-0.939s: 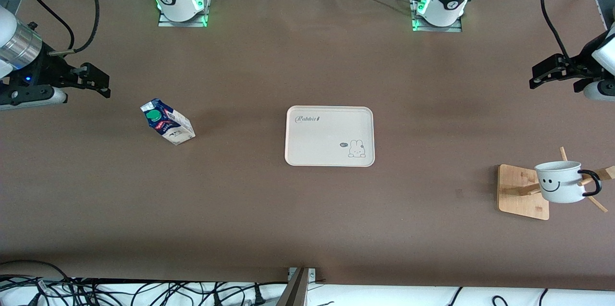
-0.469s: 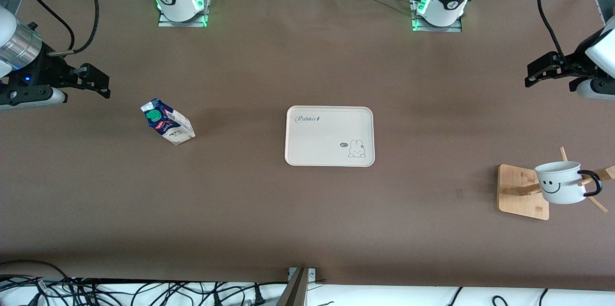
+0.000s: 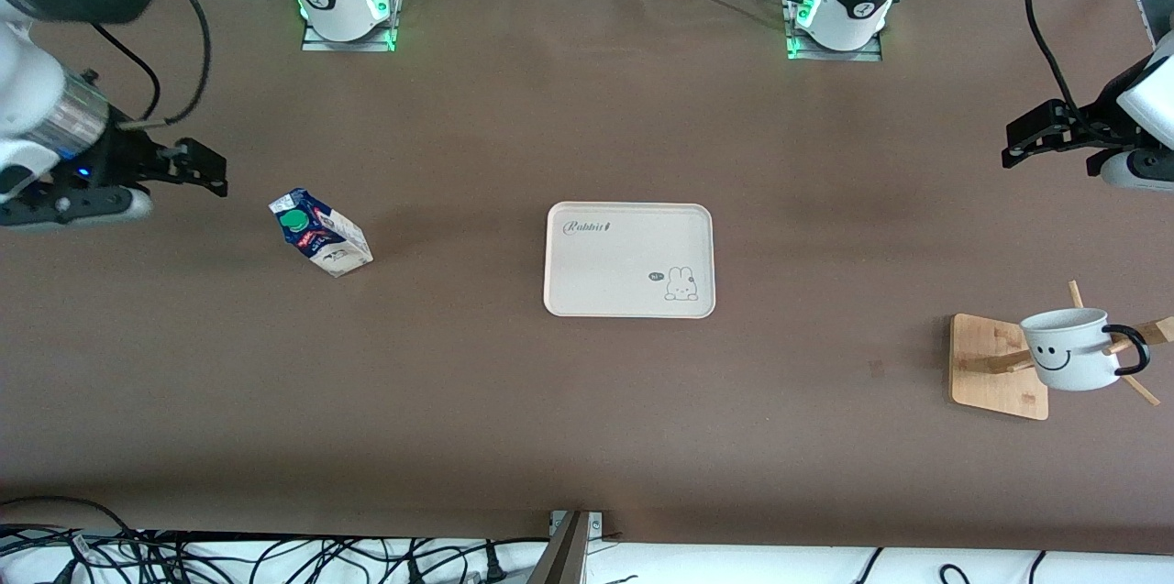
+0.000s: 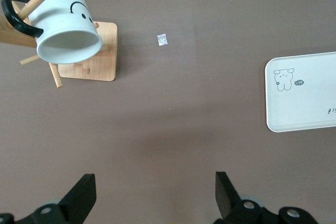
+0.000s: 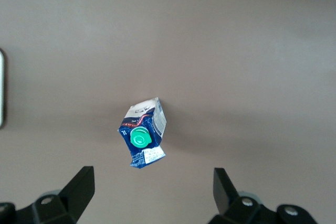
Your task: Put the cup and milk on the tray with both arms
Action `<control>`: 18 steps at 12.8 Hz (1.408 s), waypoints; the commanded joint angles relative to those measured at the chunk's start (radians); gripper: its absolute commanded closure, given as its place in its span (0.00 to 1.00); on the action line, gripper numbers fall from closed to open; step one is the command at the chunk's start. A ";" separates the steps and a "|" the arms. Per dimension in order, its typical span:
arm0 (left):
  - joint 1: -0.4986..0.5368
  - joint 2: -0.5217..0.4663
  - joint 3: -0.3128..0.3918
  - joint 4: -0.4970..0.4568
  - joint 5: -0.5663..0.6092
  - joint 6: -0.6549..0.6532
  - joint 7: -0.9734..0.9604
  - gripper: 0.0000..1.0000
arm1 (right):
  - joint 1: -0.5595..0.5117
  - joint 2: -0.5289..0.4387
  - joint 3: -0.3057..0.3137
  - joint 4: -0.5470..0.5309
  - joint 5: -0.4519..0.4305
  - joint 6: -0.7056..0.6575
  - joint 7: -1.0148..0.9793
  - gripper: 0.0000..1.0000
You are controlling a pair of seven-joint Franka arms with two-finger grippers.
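Note:
The cream tray [image 3: 629, 259] lies at the table's middle; its edge shows in the left wrist view [image 4: 302, 92]. The blue and white milk carton [image 3: 319, 232] with a green cap stands toward the right arm's end, also in the right wrist view [image 5: 143, 132]. The white smiley cup [image 3: 1068, 347] hangs by its black handle on a wooden mug rack [image 3: 998, 366], also in the left wrist view [image 4: 66, 31]. My right gripper [image 3: 204, 167] is open and empty, over bare table beside the carton. My left gripper [image 3: 1032, 138] is open and empty, over bare table at the left arm's end.
The rack's pegs [image 3: 1137, 355] stick out around the cup. Both arm bases [image 3: 344, 2] stand at the table's edge farthest from the front camera. Cables [image 3: 229, 556] lie below the table's near edge.
My right gripper has moved a little toward the milk carton. My left gripper has not moved. The carton, cup and tray have not moved.

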 commanded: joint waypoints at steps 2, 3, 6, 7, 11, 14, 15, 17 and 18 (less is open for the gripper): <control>0.009 -0.015 -0.010 -0.106 0.021 0.128 0.009 0.00 | 0.021 0.076 0.014 -0.065 0.000 0.042 -0.031 0.00; 0.009 -0.015 -0.010 -0.117 0.020 0.142 0.009 0.00 | 0.021 0.070 0.015 -0.134 0.000 0.087 -0.032 0.00; 0.009 -0.017 -0.010 -0.182 0.012 0.282 0.009 0.00 | 0.021 0.037 0.026 -0.345 -0.001 0.297 -0.035 0.00; 0.009 -0.017 -0.010 -0.220 0.012 0.339 0.009 0.00 | 0.021 0.039 0.028 -0.377 0.000 0.337 -0.035 0.00; 0.010 -0.023 -0.007 -0.370 0.009 0.592 0.009 0.00 | 0.021 0.042 0.028 -0.452 -0.001 0.417 -0.037 0.17; 0.012 -0.030 0.037 -0.462 -0.025 0.794 0.003 0.00 | 0.021 0.037 0.037 -0.445 -0.001 0.403 -0.036 0.40; 0.012 -0.030 0.042 -0.493 -0.070 0.873 0.003 0.00 | 0.021 0.037 0.037 -0.434 -0.001 0.402 -0.035 0.28; 0.012 -0.030 0.043 -0.560 -0.085 1.043 0.001 0.00 | 0.021 0.040 0.037 -0.436 0.000 0.397 -0.035 0.29; 0.013 -0.032 0.042 -0.600 -0.086 1.129 0.001 0.00 | 0.021 0.042 0.037 -0.436 0.000 0.397 -0.034 0.38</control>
